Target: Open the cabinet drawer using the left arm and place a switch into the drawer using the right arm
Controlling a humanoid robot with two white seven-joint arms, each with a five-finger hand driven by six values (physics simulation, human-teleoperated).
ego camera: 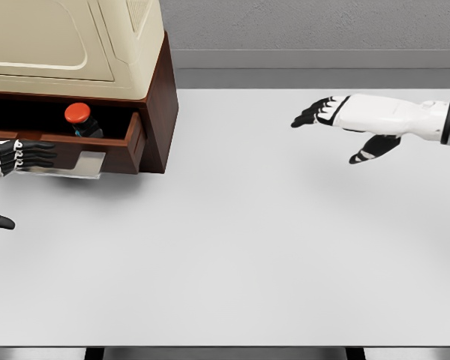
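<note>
A cream and dark-brown cabinet [120,52] stands at the table's back left. Its drawer [124,150] is pulled out. Inside the drawer sits a switch [78,115] with a round red button on a dark body. My left hand [26,156] reaches in from the left edge, its black fingers [37,154] resting against the drawer's pale metal handle [79,166]; whether they clasp it is unclear. My right hand [337,127] hovers over the table at the right, well away from the drawer, fingers spread and holding nothing.
The white table [232,247] spreads out in front of the cabinet. A grey wall [315,30] runs behind it. The table's front edge lies near the bottom of the view.
</note>
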